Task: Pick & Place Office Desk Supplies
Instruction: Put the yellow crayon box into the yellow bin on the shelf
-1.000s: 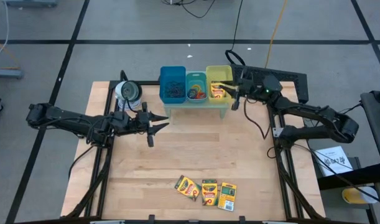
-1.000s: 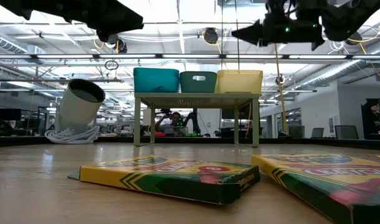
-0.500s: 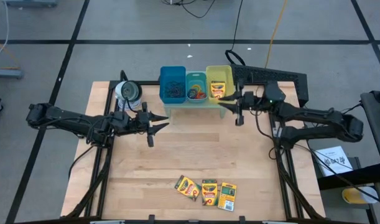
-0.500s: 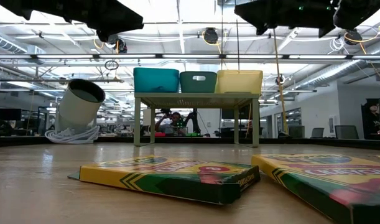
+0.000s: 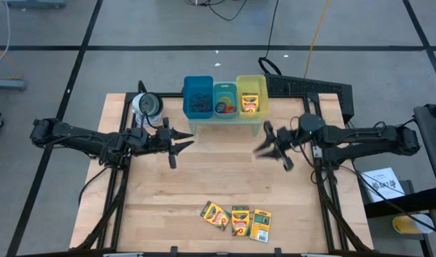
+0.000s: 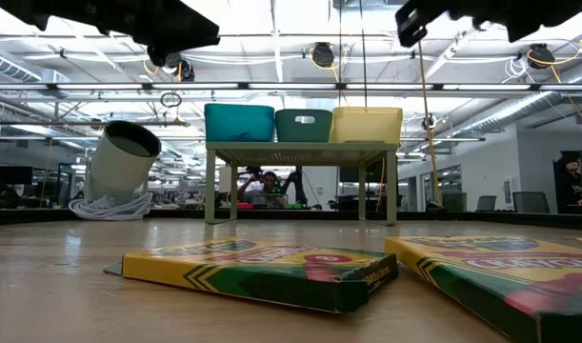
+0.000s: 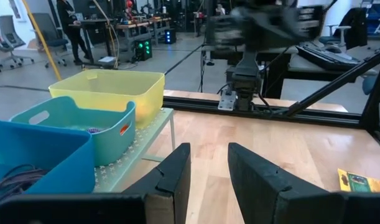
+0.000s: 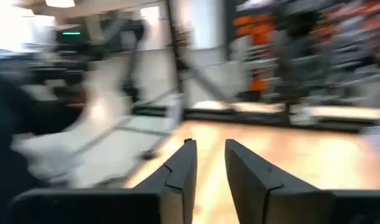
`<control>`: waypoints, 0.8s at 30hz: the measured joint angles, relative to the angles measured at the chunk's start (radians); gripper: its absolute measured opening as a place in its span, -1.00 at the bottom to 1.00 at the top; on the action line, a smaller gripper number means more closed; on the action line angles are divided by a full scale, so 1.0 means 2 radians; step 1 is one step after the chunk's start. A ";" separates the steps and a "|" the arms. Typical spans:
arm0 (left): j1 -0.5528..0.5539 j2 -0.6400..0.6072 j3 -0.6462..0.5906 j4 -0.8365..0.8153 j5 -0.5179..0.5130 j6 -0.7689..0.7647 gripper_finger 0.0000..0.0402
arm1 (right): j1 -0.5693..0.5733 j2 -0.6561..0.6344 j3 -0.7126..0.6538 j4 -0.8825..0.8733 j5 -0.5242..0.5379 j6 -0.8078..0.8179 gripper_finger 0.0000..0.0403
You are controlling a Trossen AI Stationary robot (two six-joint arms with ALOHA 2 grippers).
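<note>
You can see three small crayon boxes lying flat in a row near the front edge of the table: the left crayon box point(image 5: 213, 213) is turned a bit, the middle crayon box point(image 5: 240, 219) sits beside it, and the right crayon box point(image 5: 262, 223) shows more green. A fourth crayon box point(image 5: 250, 104) lies inside the yellow bin on the little stand at the back. You can also see small red and orange ring bands point(image 5: 225, 108) piled in the teal bin, and thin dark wiry loops point(image 5: 198, 103) heaped in the blue bin.
</note>
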 joint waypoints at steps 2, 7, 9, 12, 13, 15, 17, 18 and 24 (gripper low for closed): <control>0.000 0.000 0.000 -0.001 0.000 -0.005 -0.41 | 0.033 0.005 0.000 -0.008 -0.014 0.021 -0.56; 0.000 0.017 0.001 -0.002 0.000 -0.024 -0.41 | 0.116 0.023 0.000 -0.056 -0.011 0.074 -0.22; 0.000 0.029 0.001 0.000 0.000 -0.035 -0.41 | 0.143 0.034 0.000 -0.089 -0.012 0.104 -0.07; 0.000 0.053 0.001 -0.001 0.000 -0.045 -0.41 | 0.173 0.051 0.000 -0.149 -0.009 0.134 0.10; 0.000 0.062 0.001 0.002 0.000 -0.047 -0.41 | 0.182 0.057 0.000 -0.167 0.001 0.146 0.14; 0.000 0.080 0.001 0.008 0.000 -0.054 -0.41 | 0.200 0.069 -0.001 -0.199 0.029 0.168 0.19; 0.000 0.096 0.001 0.019 0.000 -0.059 -0.41 | 0.216 0.081 -0.012 -0.206 0.056 0.189 0.20; 0.000 0.104 0.001 0.026 0.000 -0.059 -0.41 | 0.222 0.085 -0.020 -0.205 0.066 0.200 0.20; 0.000 0.141 0.001 0.062 0.000 -0.060 -0.41 | 0.241 0.110 -0.091 -0.117 0.082 0.303 0.15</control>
